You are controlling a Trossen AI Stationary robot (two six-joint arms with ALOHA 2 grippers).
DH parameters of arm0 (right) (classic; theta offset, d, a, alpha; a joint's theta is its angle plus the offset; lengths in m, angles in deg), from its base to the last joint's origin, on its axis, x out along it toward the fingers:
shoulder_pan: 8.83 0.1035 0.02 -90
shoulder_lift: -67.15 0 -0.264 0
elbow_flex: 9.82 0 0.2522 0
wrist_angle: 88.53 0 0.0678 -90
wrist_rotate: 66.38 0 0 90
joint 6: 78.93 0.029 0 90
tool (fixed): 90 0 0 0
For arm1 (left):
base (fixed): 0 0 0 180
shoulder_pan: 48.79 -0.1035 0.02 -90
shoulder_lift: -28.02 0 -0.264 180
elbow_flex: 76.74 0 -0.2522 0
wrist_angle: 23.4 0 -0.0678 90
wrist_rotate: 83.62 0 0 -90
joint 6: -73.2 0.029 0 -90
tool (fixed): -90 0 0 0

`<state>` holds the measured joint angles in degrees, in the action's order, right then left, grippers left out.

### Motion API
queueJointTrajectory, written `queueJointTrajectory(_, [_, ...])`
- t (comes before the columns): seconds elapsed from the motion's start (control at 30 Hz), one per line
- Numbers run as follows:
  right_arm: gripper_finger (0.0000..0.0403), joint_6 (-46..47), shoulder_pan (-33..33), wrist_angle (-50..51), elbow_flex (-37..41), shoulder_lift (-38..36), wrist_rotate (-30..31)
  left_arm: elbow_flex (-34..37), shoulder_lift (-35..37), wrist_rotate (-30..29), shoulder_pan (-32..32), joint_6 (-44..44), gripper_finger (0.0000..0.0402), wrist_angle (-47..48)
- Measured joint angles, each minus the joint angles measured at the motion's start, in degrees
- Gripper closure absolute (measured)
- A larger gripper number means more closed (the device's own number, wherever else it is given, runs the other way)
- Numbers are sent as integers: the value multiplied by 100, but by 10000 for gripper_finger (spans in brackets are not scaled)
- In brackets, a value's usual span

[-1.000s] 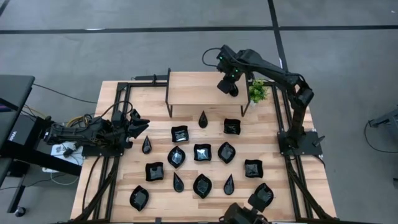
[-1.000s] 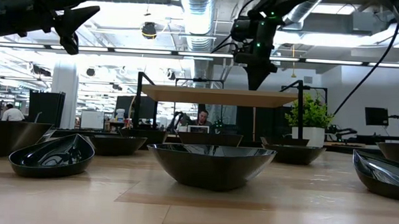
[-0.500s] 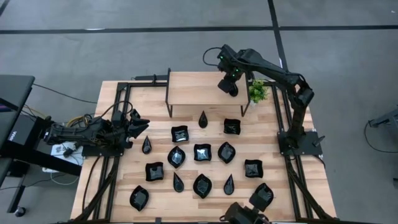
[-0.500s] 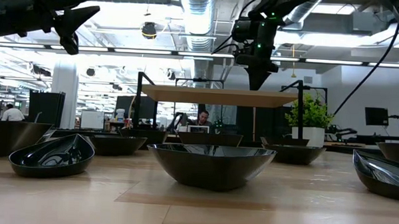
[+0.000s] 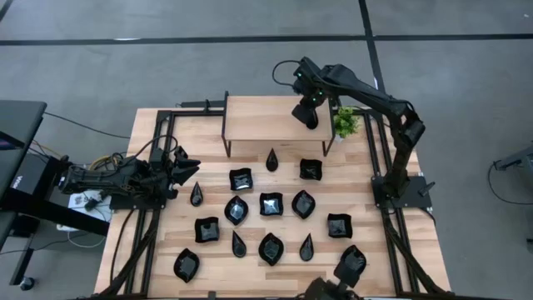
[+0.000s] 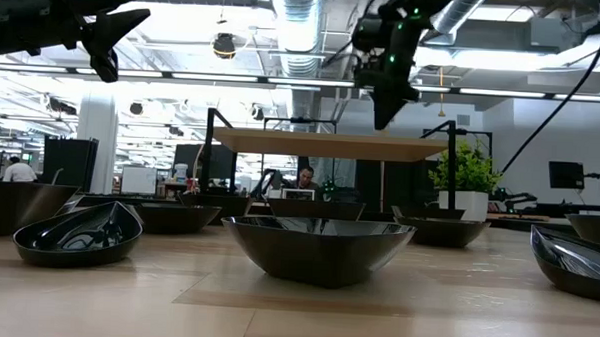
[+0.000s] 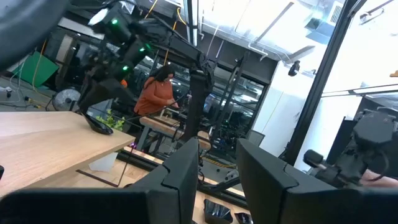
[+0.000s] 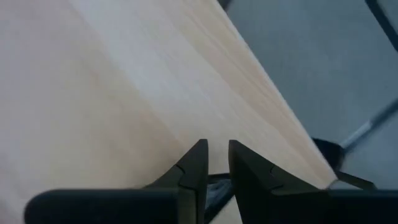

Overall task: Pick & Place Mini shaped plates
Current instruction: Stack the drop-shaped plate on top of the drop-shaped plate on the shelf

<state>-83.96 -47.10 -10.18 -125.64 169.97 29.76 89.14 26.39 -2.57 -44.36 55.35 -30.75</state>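
- Right gripper (image 5: 310, 116) over the shelf (image 5: 258, 117), upper centre in the high view; jaws slightly open and empty, a plate (image 8: 214, 186) on the shelf beneath them.
- Left gripper (image 5: 185, 168) at the worktop's (image 5: 391, 250) left edge, jaws slightly spread, holding nothing.
- Other plates (image 5: 271, 204) spread across mid-frame, below the shelf.
- Plant (image 5: 345, 122) just right of the shelf.

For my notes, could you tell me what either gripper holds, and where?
The right gripper holds nothing, a small glossy black plate resting on the shelf beneath it; the left gripper holds nothing.
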Motion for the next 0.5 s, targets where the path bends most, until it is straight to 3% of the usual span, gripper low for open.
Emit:
queueJointTrajectory(0.1, [344, 103, 179, 8, 0, -284, -439, -1, -1, 0, -1, 0, 290, -2])
queueJointTrajectory(0.3, [344, 91, 1014, 445, -7, -893, -2171, 2, -5, -1, -1, 0, 290, -3])
queueJointTrajectory(0.5, [344, 1271, 2051, 913, 110, -1127, -2277, -1, -5, -2, 0, 0, 290, -26])
